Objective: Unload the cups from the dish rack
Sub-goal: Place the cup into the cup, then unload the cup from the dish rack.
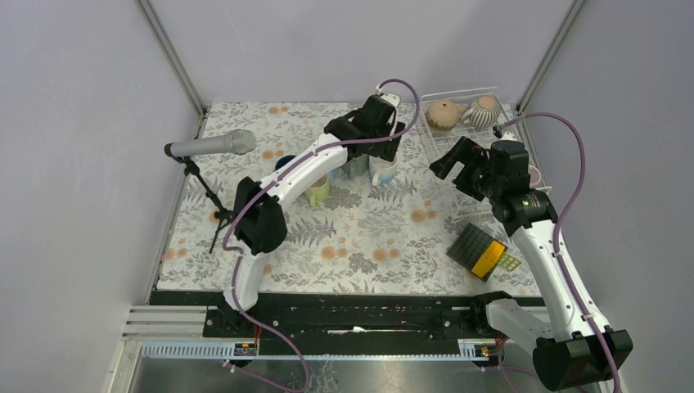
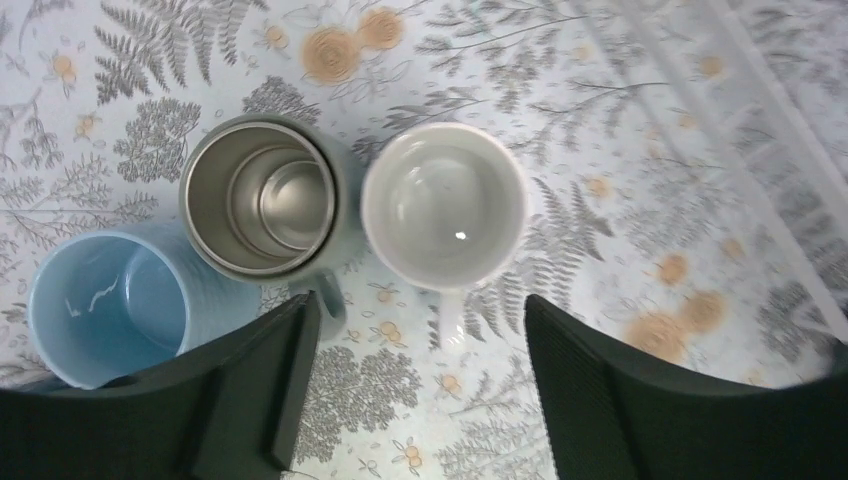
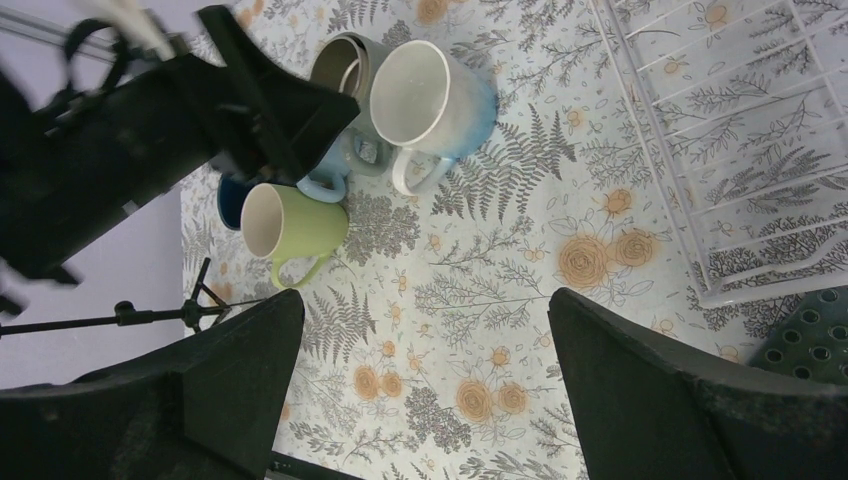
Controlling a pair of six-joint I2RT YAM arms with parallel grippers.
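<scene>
Packing mugs close on the tabletop to save room, we hover the left end effector, spread wide, over the white mug; the right end effector gapes empty

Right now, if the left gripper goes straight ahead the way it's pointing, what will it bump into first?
Probably the white mug, straight ahead of the open left gripper. The grey metal mug beside it could catch one finger too. Depth is hard to judge.

The table is overlooked from high behind. The white mug is viewed closely, straight down, from the left wrist, and farther off, obliquely, from the right wrist.
</scene>
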